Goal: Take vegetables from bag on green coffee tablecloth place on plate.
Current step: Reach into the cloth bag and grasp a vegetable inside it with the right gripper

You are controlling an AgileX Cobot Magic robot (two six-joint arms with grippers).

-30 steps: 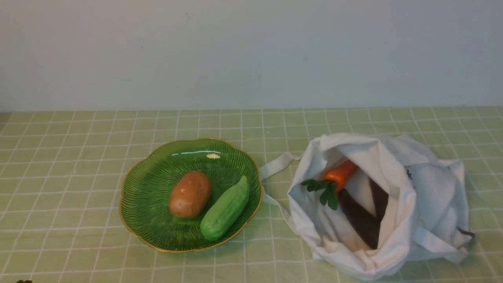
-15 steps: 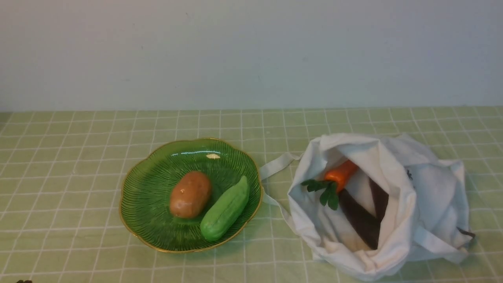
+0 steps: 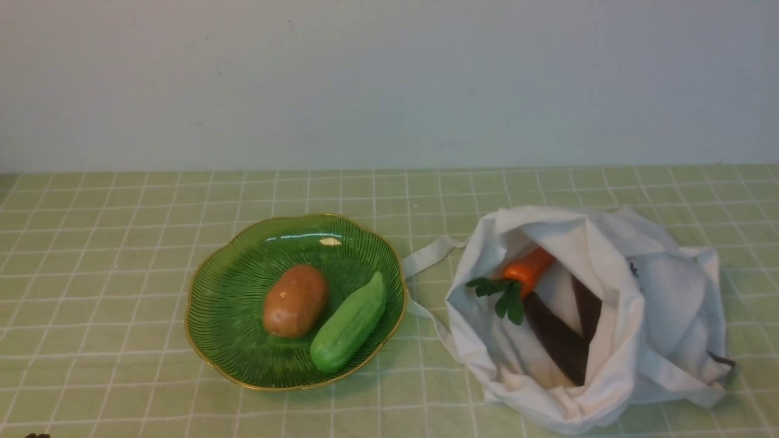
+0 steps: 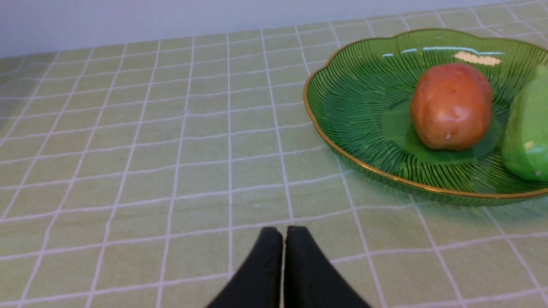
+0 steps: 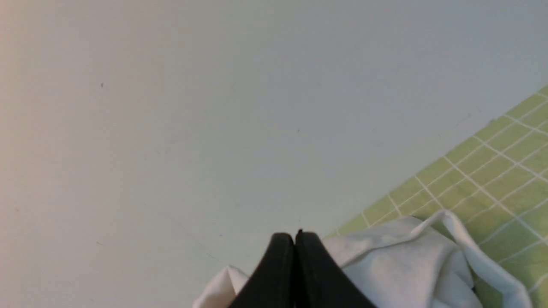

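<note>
Only the wrist views show the black left gripper (image 4: 284,232) and black right gripper (image 5: 294,234), each pressed together and empty. In the front view, a brown potato (image 3: 295,300) and a light green cucumber (image 3: 349,323) lie on the ribbed, gold-rimmed dark green glass plate (image 3: 225,304) mid-counter. Open pale green grid tablecloth (image 3: 91,243) runs to the left edge. Near the right edge, the white cloth bag (image 3: 669,304) half hides the orange carrot (image 3: 529,267) and dark purple aubergine (image 3: 557,340).

potato (image 3: 295,300), cucumber (image 3: 349,323) on plate (image 3: 226,291), carrot (image 3: 530,266) in bag (image 3: 669,304)
</note>
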